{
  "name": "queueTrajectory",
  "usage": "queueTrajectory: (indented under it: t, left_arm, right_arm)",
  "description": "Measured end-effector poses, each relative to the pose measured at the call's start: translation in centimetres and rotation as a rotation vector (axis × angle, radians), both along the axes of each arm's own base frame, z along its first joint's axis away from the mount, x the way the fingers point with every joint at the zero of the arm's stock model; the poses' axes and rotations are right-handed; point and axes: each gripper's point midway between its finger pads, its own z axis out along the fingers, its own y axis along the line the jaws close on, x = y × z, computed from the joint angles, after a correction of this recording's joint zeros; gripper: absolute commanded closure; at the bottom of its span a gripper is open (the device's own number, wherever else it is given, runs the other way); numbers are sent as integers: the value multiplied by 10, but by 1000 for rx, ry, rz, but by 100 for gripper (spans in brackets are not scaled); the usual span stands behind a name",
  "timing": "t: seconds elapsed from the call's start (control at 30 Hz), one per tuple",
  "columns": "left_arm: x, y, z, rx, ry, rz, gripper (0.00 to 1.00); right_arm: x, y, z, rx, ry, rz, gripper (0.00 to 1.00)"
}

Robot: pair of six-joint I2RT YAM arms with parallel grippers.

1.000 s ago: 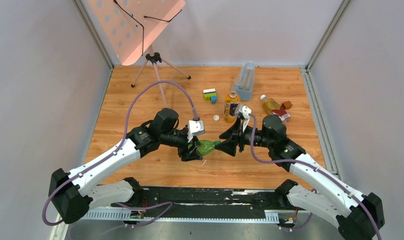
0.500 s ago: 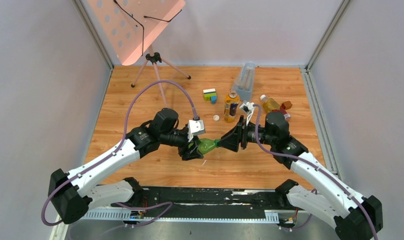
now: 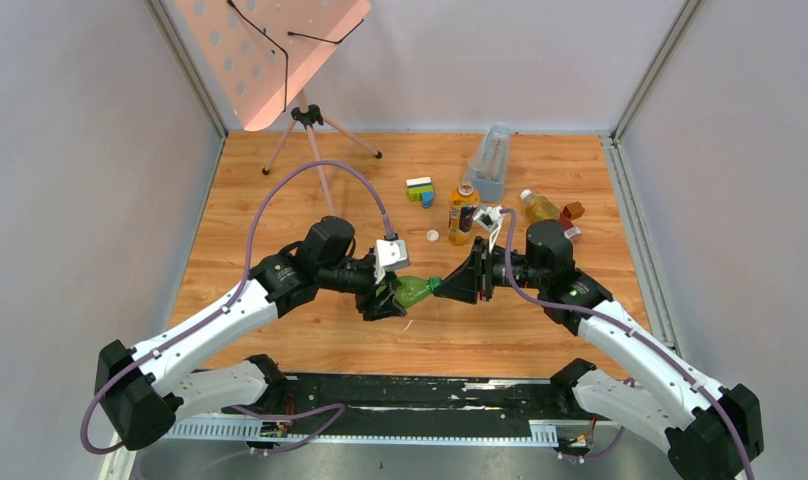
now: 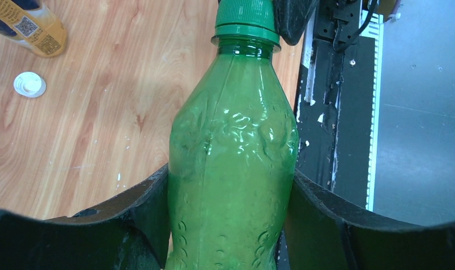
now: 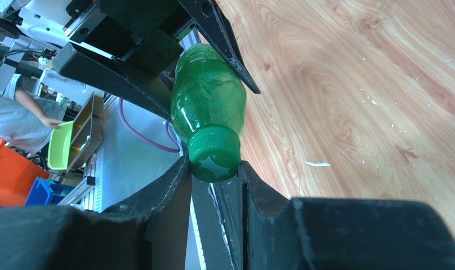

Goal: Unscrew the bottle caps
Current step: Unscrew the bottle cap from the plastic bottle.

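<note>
My left gripper [image 3: 392, 298] is shut on the green bottle [image 3: 414, 292] and holds it sideways above the table; its body fills the left wrist view [image 4: 232, 163]. My right gripper [image 3: 442, 288] is shut on the bottle's green cap [image 5: 214, 153], which still sits on the neck [image 4: 246, 17]. An amber bottle with a yellow label [image 3: 462, 212] stands upright behind, without a cap. A loose white cap [image 3: 433, 236] lies on the table beside it, also in the left wrist view [image 4: 29, 84]. An amber bottle with a red label [image 3: 546, 212] lies on its side at the right with a white cap on.
A tall clear bluish container [image 3: 489, 160] stands at the back. Multicoloured toy bricks [image 3: 419, 189] lie left of it. A small reddish-brown block [image 3: 575, 210] lies by the lying bottle. A tripod [image 3: 310, 130] with a perforated board stands at the back left.
My right gripper closed on the green cap, and its wrist has turned. The left gripper and bottle have stayed put.
</note>
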Motion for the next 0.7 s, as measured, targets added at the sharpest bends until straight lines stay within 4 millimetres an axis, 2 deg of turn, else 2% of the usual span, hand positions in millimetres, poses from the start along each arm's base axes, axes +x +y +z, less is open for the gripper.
queueTrajectory:
  t: [0.23, 0.63, 0.67, 0.7]
  left_arm:
    - [-1, -1, 2, -10, 1, -11, 100]
    - [-9, -9, 2, -42, 53, -70, 100]
    - [-9, -10, 2, -43, 55, -71, 100]
    - [-9, -10, 2, -46, 56, -70, 100]
  right_arm:
    - [-2, -1, 2, -1, -95, 35, 100]
    - [-1, -5, 14, 13, -561, 147, 100]
    - [0, -5, 15, 11, -586, 148, 96]
    - [0, -6, 16, 10, -602, 146, 86]
